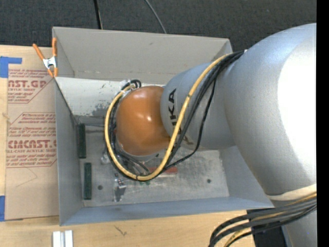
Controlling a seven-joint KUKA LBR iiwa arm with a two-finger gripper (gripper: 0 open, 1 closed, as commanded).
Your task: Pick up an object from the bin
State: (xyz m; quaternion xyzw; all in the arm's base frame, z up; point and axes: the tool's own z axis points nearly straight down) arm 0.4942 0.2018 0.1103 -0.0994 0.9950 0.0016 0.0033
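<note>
My gripper (pixel 119 187) pokes out below the arm's wrist, low over the bin floor near the front left. Left of it, a dark green flat strip (pixel 87 180) lies lengthwise along the left wall, a short way from the gripper. A second dark green strip (pixel 81 140) lies farther back along the same wall. To the right of the gripper, a small red thing (pixel 170 172) peeks out from under the cables, mostly hidden. Nothing shows in the gripper.
The arm comes in from the right and covers the middle and right of the bin. Its orange cover and a yellow and black cable loop hang over the bin's centre. The bare grey floor shows at the front right.
</note>
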